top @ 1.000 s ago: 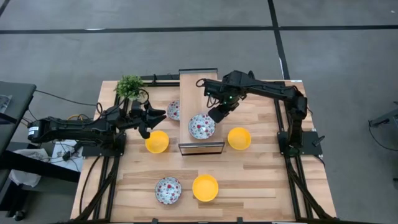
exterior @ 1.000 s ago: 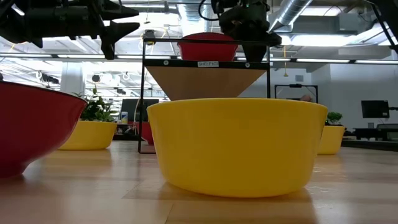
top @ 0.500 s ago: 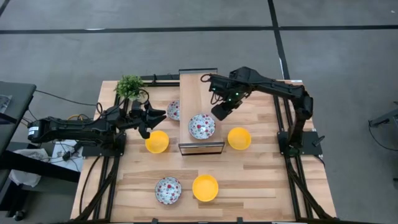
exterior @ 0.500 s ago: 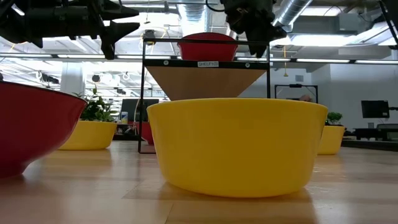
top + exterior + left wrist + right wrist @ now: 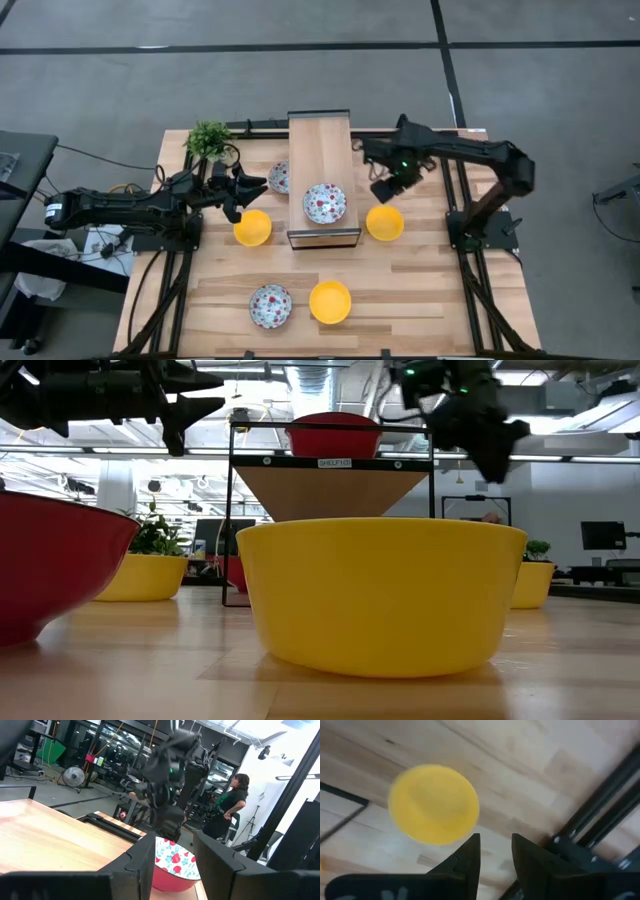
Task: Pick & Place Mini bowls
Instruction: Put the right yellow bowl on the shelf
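Note:
A white floral mini bowl [image 5: 325, 203] with a red outside [image 5: 335, 432] rests by its base on the wooden shelf [image 5: 320, 150] at mid-table. Yellow mini bowls stand on the table left of the shelf [image 5: 252, 228], right of it [image 5: 385, 222] and near the front [image 5: 330, 301]. Two more floral bowls sit behind the shelf's left side [image 5: 278, 177] and at the front [image 5: 271, 306]. My right gripper [image 5: 384, 190] hangs open above the table, just beyond the right yellow bowl [image 5: 434, 803], its fingers pointing down. My left gripper [image 5: 243, 197] waits open left of the shelf, holding nothing.
A small green potted plant [image 5: 208, 140] stands at the table's far left corner. Black frame rails [image 5: 600, 820] run along the table's right edge close to my right gripper. A person [image 5: 227, 805] stands in the room beyond the table.
My right gripper has swung from beside the floral bowl on the shelf toward the table's right edge and sunk a little, rolling slightly; it now hangs by the right yellow bowl. The floral bowl has stayed on the shelf.

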Robot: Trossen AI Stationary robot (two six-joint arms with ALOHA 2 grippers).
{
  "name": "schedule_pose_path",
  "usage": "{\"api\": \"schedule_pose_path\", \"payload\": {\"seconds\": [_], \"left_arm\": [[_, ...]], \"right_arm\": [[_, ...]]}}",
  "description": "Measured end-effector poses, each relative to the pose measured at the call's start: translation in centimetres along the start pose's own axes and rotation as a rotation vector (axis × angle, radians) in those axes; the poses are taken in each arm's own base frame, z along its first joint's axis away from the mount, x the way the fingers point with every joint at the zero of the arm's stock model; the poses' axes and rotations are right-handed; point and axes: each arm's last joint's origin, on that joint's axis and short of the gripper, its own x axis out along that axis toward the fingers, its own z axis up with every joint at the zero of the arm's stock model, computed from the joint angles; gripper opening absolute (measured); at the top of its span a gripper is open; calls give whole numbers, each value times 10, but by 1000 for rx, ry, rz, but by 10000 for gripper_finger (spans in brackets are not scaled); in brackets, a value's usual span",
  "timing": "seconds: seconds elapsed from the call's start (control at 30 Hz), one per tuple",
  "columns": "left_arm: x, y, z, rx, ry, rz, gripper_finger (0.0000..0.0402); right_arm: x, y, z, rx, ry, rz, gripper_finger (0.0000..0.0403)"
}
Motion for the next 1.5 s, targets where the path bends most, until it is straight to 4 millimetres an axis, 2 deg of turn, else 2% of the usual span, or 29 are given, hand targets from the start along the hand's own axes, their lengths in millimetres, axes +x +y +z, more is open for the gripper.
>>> {"api": "schedule_pose_path", "payload": {"seconds": [0.23, 0.43, 0.63, 0.83, 1.23, 1.5], "left_arm": [[0, 0, 0, 0, 0, 0, 131], [0, 0, 0, -4, 0, 0, 131], [0, 0, 0, -6, 0, 0, 131], [0, 0, 0, -49, -1, 0, 131], [0, 0, 0, -49, -1, 0, 131], [0, 0, 0, -49, -1, 0, 131]], "right_arm": [[29, -12, -32, 146, -4, 61, 102], [55, -8, -46, 200, -36, 86, 102], [83, 0, -44, 213, -41, 99, 102], [103, 2, -38, 225, -24, 77, 102], [117, 8, -25, 233, -31, 43, 102], [117, 8, -25, 233, -42, 51, 102]]}}
